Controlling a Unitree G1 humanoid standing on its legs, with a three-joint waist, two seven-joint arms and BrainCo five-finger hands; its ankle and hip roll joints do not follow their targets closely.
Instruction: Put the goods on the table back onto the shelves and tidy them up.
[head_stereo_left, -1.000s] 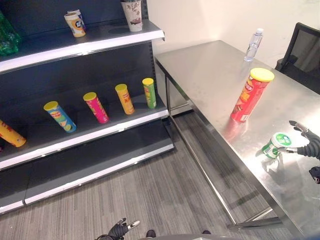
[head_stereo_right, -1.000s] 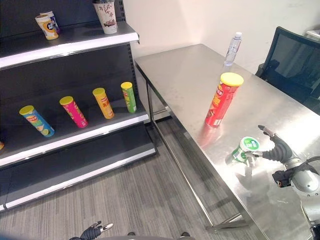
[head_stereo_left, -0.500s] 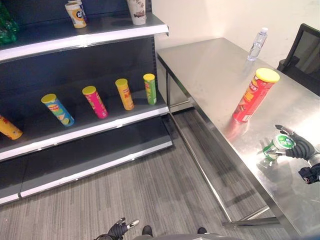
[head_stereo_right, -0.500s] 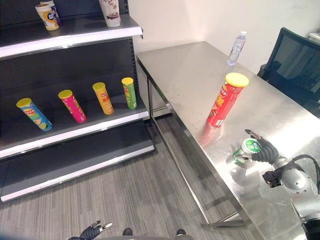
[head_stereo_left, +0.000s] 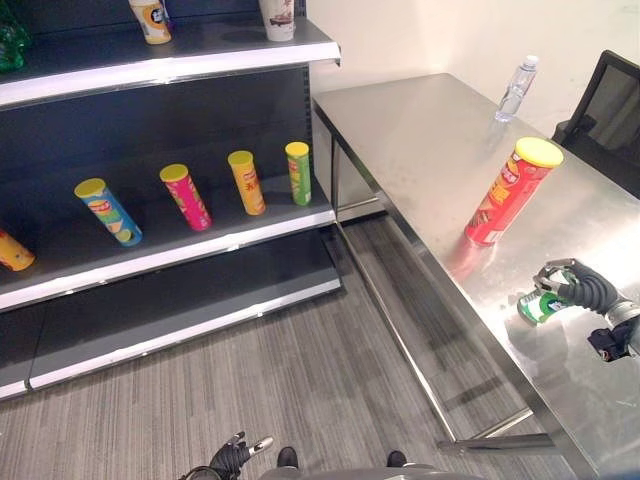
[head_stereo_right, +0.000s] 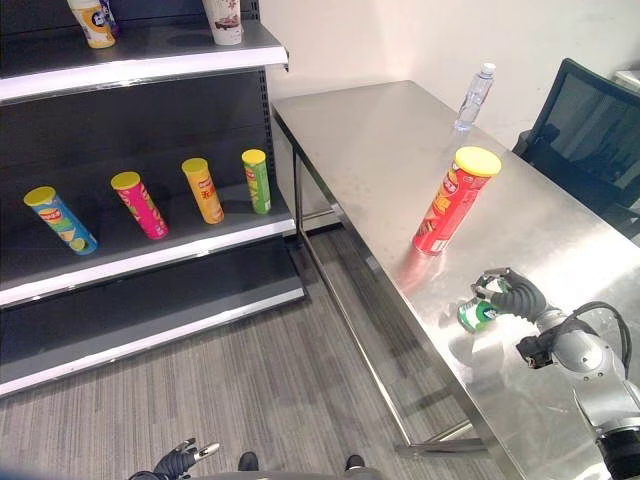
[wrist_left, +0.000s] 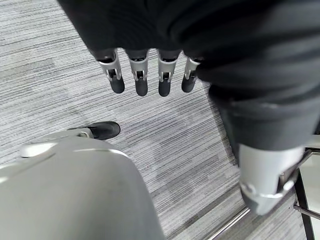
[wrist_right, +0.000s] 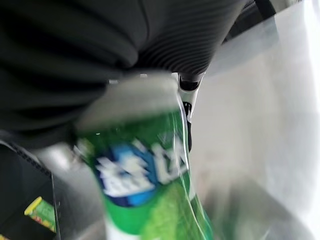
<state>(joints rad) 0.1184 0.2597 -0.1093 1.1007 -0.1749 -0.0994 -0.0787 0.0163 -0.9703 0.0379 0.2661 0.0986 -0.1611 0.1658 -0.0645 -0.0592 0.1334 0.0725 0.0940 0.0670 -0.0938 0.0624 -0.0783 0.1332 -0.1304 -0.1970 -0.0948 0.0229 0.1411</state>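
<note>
My right hand (head_stereo_right: 512, 297) has its fingers curled round the small green can (head_stereo_right: 476, 313), which sits on the table (head_stereo_left: 420, 150) near the front edge; my left hand (wrist_left: 150, 80) hangs with straight fingers over the floor. I judge the hold shallow and top-heavy, so the can could slip or tip on lifting. The tall red tube (head_stereo_left: 506, 192) just beyond the hand could get knocked over.

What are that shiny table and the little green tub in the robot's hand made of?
The table looks like brushed stainless steel: silver and dully mirroring the red can. The green tub, gripped in the right hand, appears to be glossy plastic or a printed wrap, judging by its sheen; which one is unclear.
</note>
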